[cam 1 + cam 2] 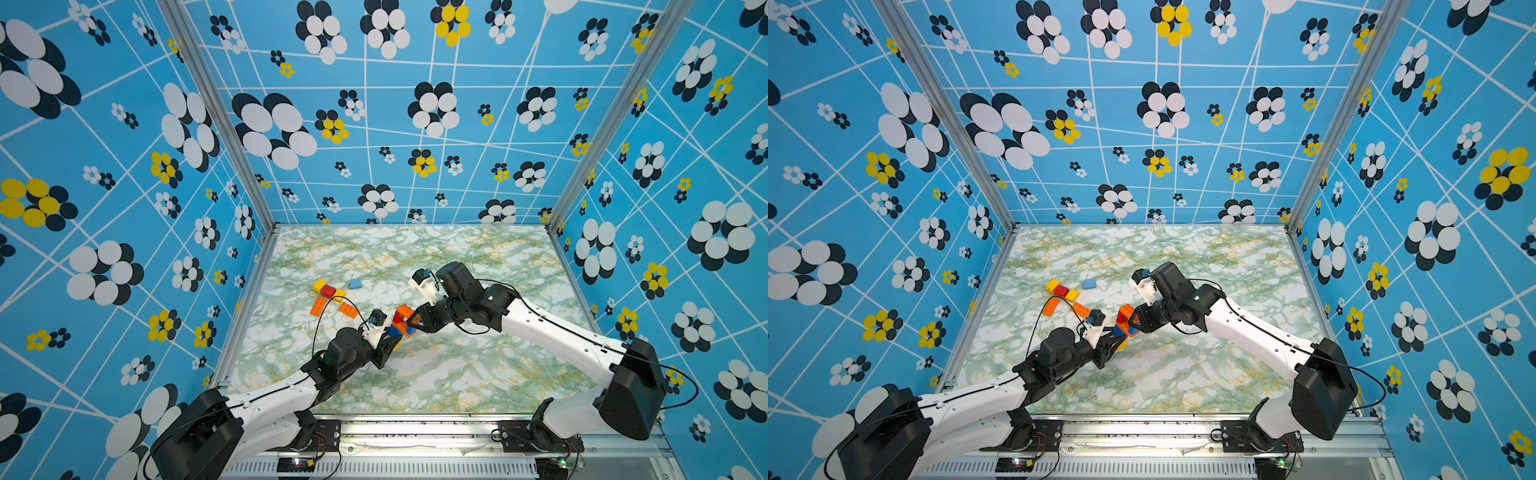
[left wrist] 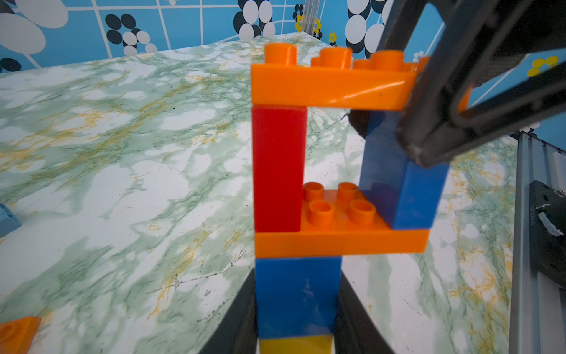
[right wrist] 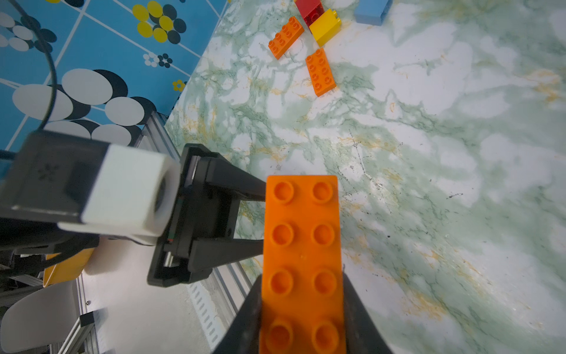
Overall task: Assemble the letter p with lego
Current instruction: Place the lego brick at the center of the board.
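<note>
Nearest the base rail, the front strip of the worktop lies open between the two arms. Just beyond it the left jaws are squeezed tight on the dark blue brick at the foot of the lego build. A yellow brick below it is cut off by the frame edge.

The build sits tilted between both jaws. Above the blue brick come an orange plate, a red post and a blue post, then a top orange plate. The right jaws are closed on that top plate's long sides.

In both top views the jaws cover the build's lower end, so whether it touches the worktop cannot be told.

Farther back and to the left, well apart from the jaws, lie the loose bricks. There are two orange plates, a touching yellow-red-yellow row, and a pale blue brick by itself. A black cable arcs across them.

Past these, the far half and the right side stay open up to the walls.
</note>
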Robot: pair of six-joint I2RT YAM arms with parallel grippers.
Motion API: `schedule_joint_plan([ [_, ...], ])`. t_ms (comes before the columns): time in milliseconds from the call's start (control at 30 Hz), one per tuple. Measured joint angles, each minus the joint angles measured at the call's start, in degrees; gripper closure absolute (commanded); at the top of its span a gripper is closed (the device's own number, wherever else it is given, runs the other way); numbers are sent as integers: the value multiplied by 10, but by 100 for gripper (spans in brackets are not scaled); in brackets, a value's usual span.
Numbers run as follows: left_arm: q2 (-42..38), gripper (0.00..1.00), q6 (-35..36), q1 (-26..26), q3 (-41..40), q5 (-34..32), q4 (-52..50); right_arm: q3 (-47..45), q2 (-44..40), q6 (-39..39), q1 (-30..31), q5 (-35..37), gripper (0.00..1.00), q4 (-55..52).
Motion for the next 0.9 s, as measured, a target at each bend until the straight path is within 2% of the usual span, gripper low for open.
schedule_joint_plan([
  [233, 0, 67, 1, -4, 4, -10, -6, 0, 0, 0, 1, 3, 63, 0],
  [567, 0, 67, 11, -11, 13, -24, -21, 16, 5, -15, 3, 13, 36, -18],
  [767, 24, 68, 11, -11, 41, -32, -42, 17, -7, -17, 1, 37, 34, -31],
  [900, 67, 70, 8, -11, 92, -56, -90, 17, -42, -18, -20, 91, 33, -45],
])
